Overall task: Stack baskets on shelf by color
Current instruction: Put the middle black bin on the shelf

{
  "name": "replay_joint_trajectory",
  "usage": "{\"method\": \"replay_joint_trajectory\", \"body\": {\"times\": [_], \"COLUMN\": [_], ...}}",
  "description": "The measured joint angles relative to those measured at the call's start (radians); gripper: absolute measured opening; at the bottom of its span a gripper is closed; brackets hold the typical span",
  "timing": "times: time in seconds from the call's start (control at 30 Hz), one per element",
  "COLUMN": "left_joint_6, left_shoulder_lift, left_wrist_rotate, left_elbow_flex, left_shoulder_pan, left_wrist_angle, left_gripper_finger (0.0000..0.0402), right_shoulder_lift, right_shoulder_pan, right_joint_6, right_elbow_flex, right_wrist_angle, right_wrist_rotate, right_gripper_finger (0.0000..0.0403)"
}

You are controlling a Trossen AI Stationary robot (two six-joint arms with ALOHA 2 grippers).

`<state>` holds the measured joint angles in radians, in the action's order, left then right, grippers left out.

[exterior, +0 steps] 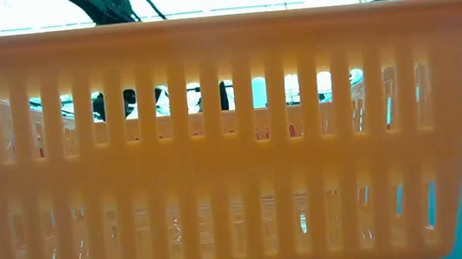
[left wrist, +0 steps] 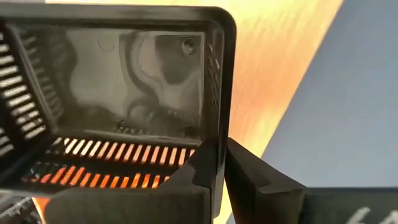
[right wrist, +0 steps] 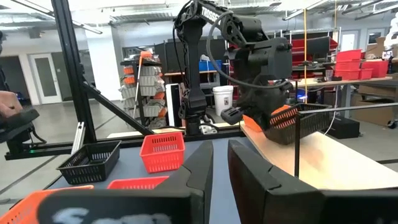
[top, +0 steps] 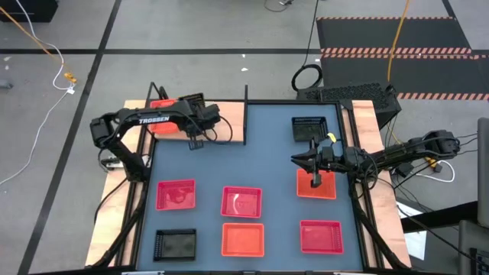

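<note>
My left gripper [top: 199, 114] [left wrist: 221, 174] is over the light-wood shelf [top: 172, 139] at the table's far left and is shut on a black basket [left wrist: 137, 81] [right wrist: 298, 121]. An orange basket [top: 162, 124] sits on the shelf beside and under it, and shows through the black slots [left wrist: 112, 177]. My right gripper [top: 306, 160] [right wrist: 221, 168] is slightly open and holds nothing. It hovers level above an orange basket [top: 315, 186] at the table's right. Three pink-red baskets [top: 176, 194] [top: 241, 202] [top: 321, 235], two black ones [top: 312, 128] [top: 175, 244] and another orange one [top: 243, 238] stand on the tabletop. My left gripper holds the black basket by one side wall near a corner [left wrist: 214, 149], one finger inside [left wrist: 137, 202] and one outside [left wrist: 261, 186]. The basket is tilted over the shelf board. I cannot tell whether its lower edge touches the board or the orange basket.
The shelf's thin black posts [top: 245, 114] [right wrist: 297, 143] rise beside the held basket. The near orange basket [exterior: 214, 131] stands right in front of the low camera and fills its view. Bare blue-grey tabletop [top: 260, 153] lies between the two arms. A person's hand [right wrist: 9, 106] shows beyond the table.
</note>
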<state>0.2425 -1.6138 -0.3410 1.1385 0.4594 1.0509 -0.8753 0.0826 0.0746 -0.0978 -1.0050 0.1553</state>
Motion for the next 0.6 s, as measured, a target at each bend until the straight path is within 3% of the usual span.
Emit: {"method": "replay_joint_trajectory", "body": {"times": [0.27,0.47,0.6], "left_joint_6": [0.05,0.047,0.03], "left_shoulder_lift": [0.037,0.044,0.043], "left_wrist_rotate": [0.003,-0.003,-0.154], "left_elbow_flex": [0.0,0.023,0.086], "left_shoulder_pan": [-0.044,-0.052,-0.052], "left_wrist_angle": [-0.001,0.0,0.145], "left_gripper_finger": [0.0076,0.0081,0.0083], "right_shoulder_lift": [0.0,0.0,0.0], "right_shoulder_pan": [0.0,0.0,0.0], "right_joint_6": [0.008,0.011,0.019], "right_elbow_flex": [0.0,0.0,0.0], "right_wrist_angle": [0.0,0.0,0.0], "right_wrist_rotate": [0.0,0.0,0.0], "right_gripper_finger": [0.0045,0.0045,0.0045]}}
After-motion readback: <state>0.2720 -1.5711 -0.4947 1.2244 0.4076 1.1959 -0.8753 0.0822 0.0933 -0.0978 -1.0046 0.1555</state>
